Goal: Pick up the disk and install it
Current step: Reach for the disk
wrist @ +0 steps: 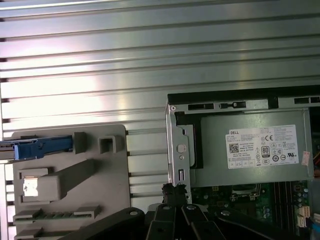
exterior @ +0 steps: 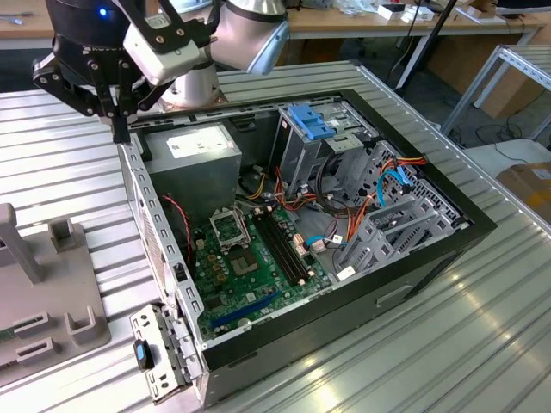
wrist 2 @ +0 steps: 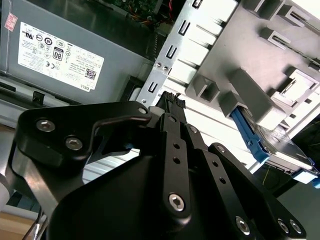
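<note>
Ribbed table [exterior: 482, 327] — gripper [exterior: 121, 133], pinched empty, over case wall [exterior: 146, 206]; disk [wrist: 36, 148] in fixture [wrist: 112, 200].

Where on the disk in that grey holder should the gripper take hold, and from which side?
Probably the blue-railed upper edge of the disk, from above: in the first wrist view it stands on edge in the grey holder, showing a narrow strip. The gripper would pinch across that thin thickness, clear of the holder's posts.

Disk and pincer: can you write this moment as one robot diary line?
pincer: shut, empty, over computer case edge by power supply | disk: in grey holder, not picked up
</note>
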Controlling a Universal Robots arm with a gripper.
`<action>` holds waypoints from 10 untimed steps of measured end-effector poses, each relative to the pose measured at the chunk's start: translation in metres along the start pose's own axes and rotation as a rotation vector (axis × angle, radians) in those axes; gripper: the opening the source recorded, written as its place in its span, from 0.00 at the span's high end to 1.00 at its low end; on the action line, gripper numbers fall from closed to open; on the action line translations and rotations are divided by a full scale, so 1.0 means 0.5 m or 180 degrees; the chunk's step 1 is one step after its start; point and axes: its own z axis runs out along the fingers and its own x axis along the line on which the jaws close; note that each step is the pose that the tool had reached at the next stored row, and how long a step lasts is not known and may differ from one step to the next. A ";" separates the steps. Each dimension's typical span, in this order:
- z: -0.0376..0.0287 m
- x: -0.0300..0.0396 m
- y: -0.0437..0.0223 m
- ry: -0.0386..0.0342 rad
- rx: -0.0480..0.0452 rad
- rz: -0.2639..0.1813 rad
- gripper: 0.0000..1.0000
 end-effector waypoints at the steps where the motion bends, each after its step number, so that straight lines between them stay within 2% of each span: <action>1: 0.000 0.005 0.000 0.0000 0.0000 0.0000 0.89; 4: 0.001 0.027 -0.002 0.0000 0.0000 0.0000 0.89; 6: 0.001 0.046 -0.004 -0.0006 0.0000 0.0000 0.89; 10: 0.001 0.066 -0.005 -0.0016 -0.0001 0.0000 0.89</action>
